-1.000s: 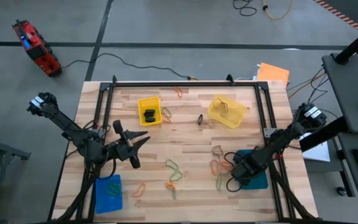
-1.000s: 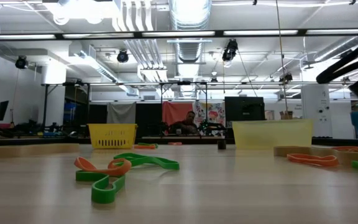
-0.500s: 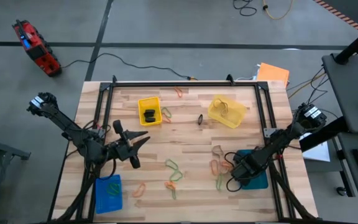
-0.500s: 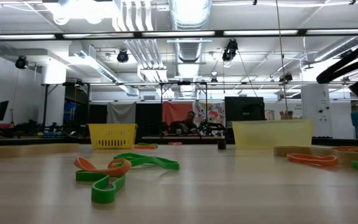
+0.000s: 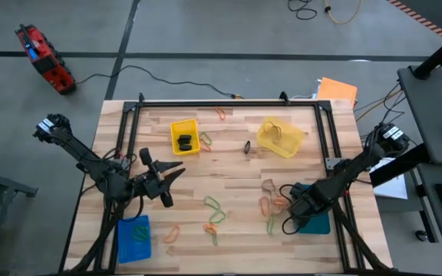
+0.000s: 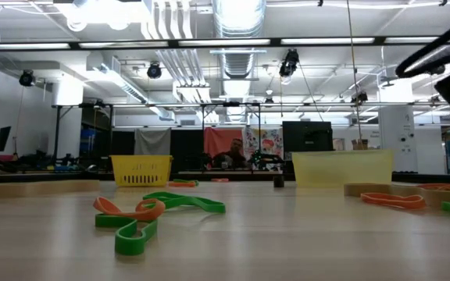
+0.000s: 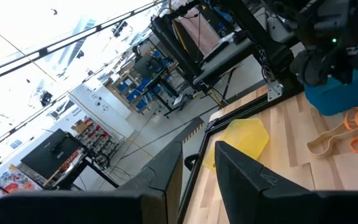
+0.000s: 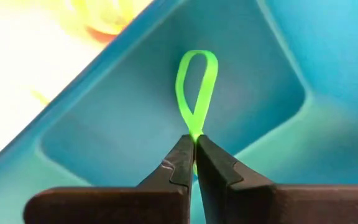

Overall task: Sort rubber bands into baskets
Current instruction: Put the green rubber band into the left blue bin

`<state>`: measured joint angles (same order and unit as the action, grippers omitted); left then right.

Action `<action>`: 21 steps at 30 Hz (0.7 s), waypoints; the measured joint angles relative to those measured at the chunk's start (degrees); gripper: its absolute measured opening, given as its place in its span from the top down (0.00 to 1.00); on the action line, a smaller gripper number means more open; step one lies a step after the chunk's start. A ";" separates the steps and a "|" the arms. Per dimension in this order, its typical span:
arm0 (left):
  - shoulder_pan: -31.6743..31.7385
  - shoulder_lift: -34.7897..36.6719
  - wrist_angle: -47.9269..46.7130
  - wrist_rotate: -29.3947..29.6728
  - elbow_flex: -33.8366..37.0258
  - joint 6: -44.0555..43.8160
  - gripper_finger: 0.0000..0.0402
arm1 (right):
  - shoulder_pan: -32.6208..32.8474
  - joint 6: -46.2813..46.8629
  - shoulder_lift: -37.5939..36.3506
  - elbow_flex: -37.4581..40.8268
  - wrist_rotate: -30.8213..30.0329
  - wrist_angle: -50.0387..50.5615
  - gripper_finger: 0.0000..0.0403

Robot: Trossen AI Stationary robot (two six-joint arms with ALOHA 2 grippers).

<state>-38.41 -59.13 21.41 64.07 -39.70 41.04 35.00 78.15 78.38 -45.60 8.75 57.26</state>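
Pinched tight in the right gripper (image 8: 194, 144), a thin bright-green rubber band loop (image 8: 197, 87) stands up from the closed fingertips over the hollow of the teal-blue rectangular plastic basket (image 8: 104, 146); only the right wrist view shows this grip, since from above the gripper (image 5: 291, 208) merely covers that basket's (image 5: 318, 222) edge near the table's right front. Loose green, orange and tan bands (image 5: 268, 204) lie just beside it on the pale wooden tabletop (image 5: 236, 172), and the low view shows a green-and-orange tangle (image 6: 143, 211) up close. Left of centre, the left gripper (image 5: 176, 172) hovers with its fingers slightly apart, holding nothing, above the bare tabletop behind and to the right of the bright-blue basket (image 5: 133, 238). Farther back sit the bright-yellow basket (image 5: 184, 136) with black bands and the pale translucent yellow basket (image 5: 280, 136).
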 joint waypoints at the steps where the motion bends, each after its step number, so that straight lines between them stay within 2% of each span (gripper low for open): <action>1: 0.01 0.00 0.00 0.00 0.00 -0.02 0.80 | 0.00 0.22 -0.89 0.00 0.00 0.23 0.98; 5: 0.00 0.00 0.00 0.49 0.00 -1.00 0.80 | 0.21 3.08 -3.09 -2.84 -1.58 8.24 0.98; 7: 0.00 0.00 0.00 1.95 -0.01 -1.60 0.80 | 0.54 3.29 -3.27 -6.39 -4.43 13.76 0.98; 10: 0.00 0.00 -0.04 4.90 -0.02 -2.98 0.80 | 0.65 2.88 -3.25 -12.93 -11.40 19.56 0.98; 12: -0.11 0.04 -1.70 5.94 -0.02 -5.24 0.80 | 0.63 0.61 -3.25 -17.38 -18.75 20.45 0.98; 15: -0.80 0.04 -6.68 5.92 -0.02 -10.75 0.80 | 0.56 -7.97 -3.20 -22.86 -33.28 16.90 0.98; 17: -1.61 0.04 -10.83 5.89 -0.03 -16.75 0.80 | -0.16 -17.15 -2.99 -25.22 -42.27 11.10 0.98; 19: -2.28 0.04 -15.21 4.49 -0.03 -23.55 0.80 | -1.67 -29.20 -2.59 -26.25 -47.18 2.33 0.98; 21: -2.39 0.04 -19.46 -2.60 -0.02 -31.24 0.80 | -3.86 -43.00 -1.84 -26.28 -48.38 -9.10 0.98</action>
<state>-40.80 -59.09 1.95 61.47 -39.72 9.80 31.14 35.15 76.54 -71.89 -39.63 48.16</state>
